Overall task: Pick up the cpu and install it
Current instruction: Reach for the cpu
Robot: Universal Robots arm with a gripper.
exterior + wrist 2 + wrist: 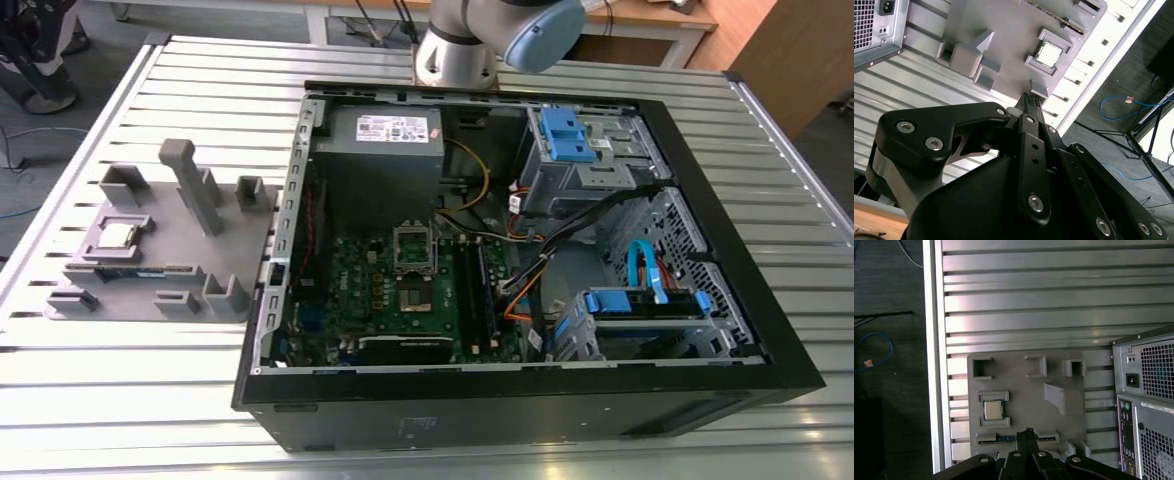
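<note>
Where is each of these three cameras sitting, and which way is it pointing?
Exterior view: off the arm, looking down into the open computer case, grey tray at the exterior view's left; arm at the far edge.
First wrist view: on the wrist, looking down past the gripper at the tray and chip.
Second wrist view: on the wrist, looking along the gripper toward the tray.
Shared: all three show the chip in the tray.

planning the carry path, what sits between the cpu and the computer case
In the exterior view, the grey holder's tall upright post stands between the cpu and the computer case.
</note>
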